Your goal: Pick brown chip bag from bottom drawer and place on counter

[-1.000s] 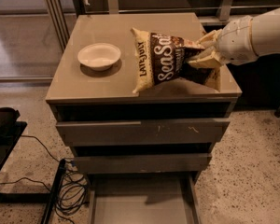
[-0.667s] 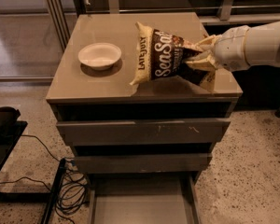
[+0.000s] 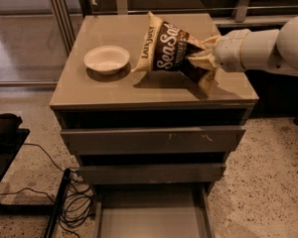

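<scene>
The brown chip bag [image 3: 170, 52], dark brown with cream ends and white "Sea Salt" script, is held tilted just above the counter [image 3: 114, 86], its right end lowest. My gripper [image 3: 201, 54] reaches in from the right and is shut on the bag's right end. My white arm [image 3: 268, 48] stretches over the counter's right edge. The bottom drawer [image 3: 151, 212] is pulled open below, its flat floor bare.
A white bowl [image 3: 107, 59] sits on the counter's left part, left of the bag. The two upper drawers [image 3: 151, 140] are shut. Black cables [image 3: 74, 205] lie on the floor at the cabinet's left. A dark object [image 3: 2, 128] stands at far left.
The arm has carried the bag further back over the counter, and the bag now sits a little higher in view and more tilted. The bowl has not moved.
</scene>
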Robot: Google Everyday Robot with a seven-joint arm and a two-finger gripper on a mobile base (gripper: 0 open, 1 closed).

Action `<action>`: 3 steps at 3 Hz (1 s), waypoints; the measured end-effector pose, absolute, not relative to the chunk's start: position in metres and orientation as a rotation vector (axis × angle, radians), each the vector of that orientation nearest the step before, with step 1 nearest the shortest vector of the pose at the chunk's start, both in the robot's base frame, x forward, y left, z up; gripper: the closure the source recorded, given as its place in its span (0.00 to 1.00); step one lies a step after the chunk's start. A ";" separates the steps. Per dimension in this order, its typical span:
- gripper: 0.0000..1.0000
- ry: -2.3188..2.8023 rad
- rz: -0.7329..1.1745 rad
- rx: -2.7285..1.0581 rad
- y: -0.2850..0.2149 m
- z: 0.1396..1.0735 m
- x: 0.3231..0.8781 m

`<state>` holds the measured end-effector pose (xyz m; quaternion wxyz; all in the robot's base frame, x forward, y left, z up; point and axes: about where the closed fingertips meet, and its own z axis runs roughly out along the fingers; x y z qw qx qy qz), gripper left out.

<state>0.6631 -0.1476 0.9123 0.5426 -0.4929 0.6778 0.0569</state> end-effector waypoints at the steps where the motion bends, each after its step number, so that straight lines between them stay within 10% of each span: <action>1: 1.00 1.617 0.153 -1.156 -0.138 0.917 0.682; 3: 0.58 1.616 0.155 -1.156 -0.137 0.918 0.683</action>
